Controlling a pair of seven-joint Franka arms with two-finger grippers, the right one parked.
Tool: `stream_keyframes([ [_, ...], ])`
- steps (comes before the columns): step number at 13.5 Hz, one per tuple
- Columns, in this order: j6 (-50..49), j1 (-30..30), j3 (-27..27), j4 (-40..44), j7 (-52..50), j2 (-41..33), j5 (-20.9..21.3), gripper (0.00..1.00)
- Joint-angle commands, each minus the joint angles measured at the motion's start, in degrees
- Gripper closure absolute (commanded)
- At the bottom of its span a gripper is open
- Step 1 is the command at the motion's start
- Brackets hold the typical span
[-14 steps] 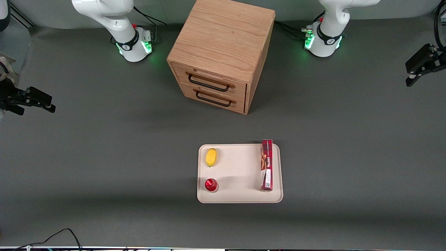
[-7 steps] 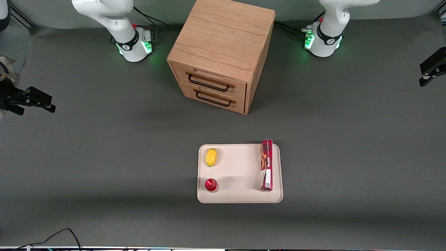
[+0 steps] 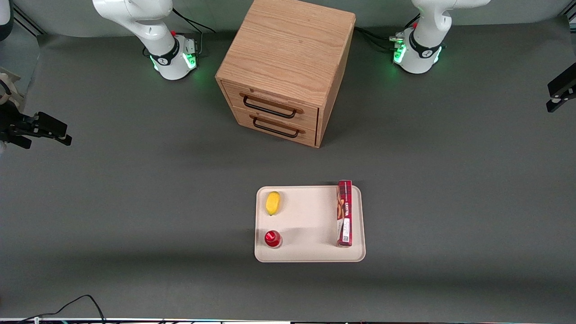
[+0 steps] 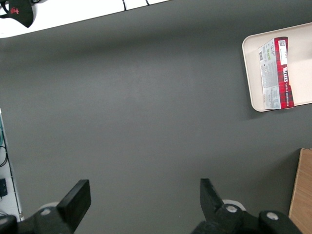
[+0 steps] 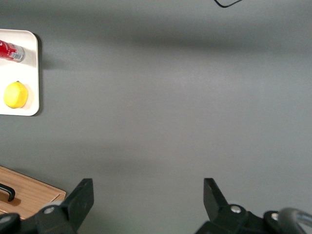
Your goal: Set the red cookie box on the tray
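The red cookie box point(image 3: 344, 213) stands on a narrow side on the cream tray point(image 3: 306, 225), along the tray's edge toward the working arm's end. It also shows in the left wrist view point(image 4: 280, 73), lying on the tray point(image 4: 252, 68). The left arm's gripper point(image 3: 560, 92) hangs high at the working arm's end of the table, far from the tray and only partly in the front view. In the left wrist view the gripper point(image 4: 144, 200) is open and empty, over bare grey table.
A yellow lemon point(image 3: 272, 203) and a small round red-capped item point(image 3: 272, 239) sit on the tray's end toward the parked arm. A wooden two-drawer cabinet point(image 3: 288, 67) stands farther from the front camera than the tray. A black cable point(image 3: 67, 306) lies at the near table edge.
The left arm's gripper has moved farther out toward the working arm's end of the table, away from the tray. The box, tray and other items have not moved.
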Motion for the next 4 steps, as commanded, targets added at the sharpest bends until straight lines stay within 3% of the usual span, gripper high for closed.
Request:
stream_keyframes([
  [1, -0.16, 0.26, 0.44, -1.47, 1.24, -1.31, -1.68, 0.00],
  [4, -0.08, 0.26, 1.06, -1.82, 1.59, -1.31, -1.76, 0.00],
])
